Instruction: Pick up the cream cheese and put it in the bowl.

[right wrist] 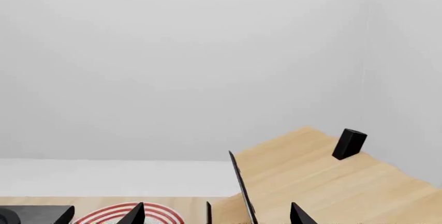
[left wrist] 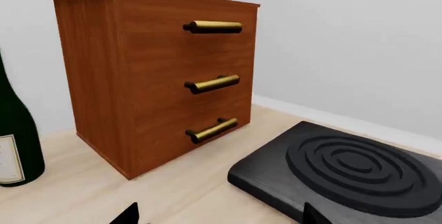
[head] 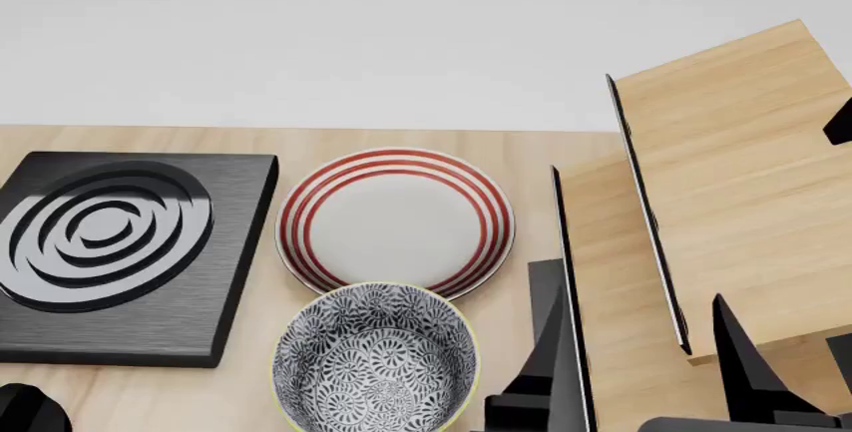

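The cream cheese shows in none of the views. The bowl (head: 319, 352), dark-blue-and-white patterned with a pale rim, stands at the near middle of the table and holds nothing. My right gripper (head: 645, 372) hangs open to the bowl's right, over the wooden rack (head: 719, 203). In the right wrist view that gripper (right wrist: 216, 216) has only the plate's edge, the rack and table between its fingertips. My left gripper (left wrist: 221, 219) is open over bare table beside the black burner plate (left wrist: 345, 172).
A white plate with red rings (head: 394, 222) lies just behind the bowl. The black burner plate (head: 107, 242) sits to the left. A wooden three-drawer cabinet (left wrist: 159, 74) and a dark wine bottle (left wrist: 14, 141) stand near the left gripper.
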Motion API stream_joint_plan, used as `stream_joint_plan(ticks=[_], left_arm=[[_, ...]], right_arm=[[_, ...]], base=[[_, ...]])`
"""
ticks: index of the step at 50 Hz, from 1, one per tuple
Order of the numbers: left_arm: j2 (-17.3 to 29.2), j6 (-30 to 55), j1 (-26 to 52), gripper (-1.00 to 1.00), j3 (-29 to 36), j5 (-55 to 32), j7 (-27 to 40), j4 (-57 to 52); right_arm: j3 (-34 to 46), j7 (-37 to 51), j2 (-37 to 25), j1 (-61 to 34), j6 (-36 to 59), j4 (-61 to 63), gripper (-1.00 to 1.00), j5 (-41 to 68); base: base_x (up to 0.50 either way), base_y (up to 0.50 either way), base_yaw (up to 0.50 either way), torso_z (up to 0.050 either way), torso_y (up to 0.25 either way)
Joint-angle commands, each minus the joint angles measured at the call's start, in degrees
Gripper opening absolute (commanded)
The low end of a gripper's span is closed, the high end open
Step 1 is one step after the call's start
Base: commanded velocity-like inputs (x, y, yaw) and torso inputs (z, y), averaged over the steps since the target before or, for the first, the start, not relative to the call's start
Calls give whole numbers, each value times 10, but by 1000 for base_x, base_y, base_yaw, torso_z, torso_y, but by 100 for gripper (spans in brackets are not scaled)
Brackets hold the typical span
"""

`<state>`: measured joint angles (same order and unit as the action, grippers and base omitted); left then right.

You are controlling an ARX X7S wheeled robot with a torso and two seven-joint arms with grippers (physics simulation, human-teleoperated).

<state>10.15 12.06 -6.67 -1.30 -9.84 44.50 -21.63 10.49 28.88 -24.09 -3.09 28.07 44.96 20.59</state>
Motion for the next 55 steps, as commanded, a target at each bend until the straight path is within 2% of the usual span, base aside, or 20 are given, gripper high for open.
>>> stream_joint_plan(ticks=[1, 14, 36, 55], left_arm=[[-1, -4, 0, 100, 6, -14, -5, 15], [2, 6, -1, 100, 9, -17, 1, 26], [3, 34, -5, 100, 5, 6, 50, 13], [5, 16, -8, 100, 5, -9, 47, 20]], right_arm=[[0, 2, -1, 2, -4, -2, 100, 0], [6, 5, -3, -3, 5, -2, 100, 0], [12, 5, -5, 0, 1, -15, 100, 1], [5, 26, -6, -3, 32, -7, 100, 9]], base=[[0, 0, 0, 0, 0], [0, 0, 0, 0, 0], [0, 0, 0, 0, 0], [0, 0, 0, 0, 0]])
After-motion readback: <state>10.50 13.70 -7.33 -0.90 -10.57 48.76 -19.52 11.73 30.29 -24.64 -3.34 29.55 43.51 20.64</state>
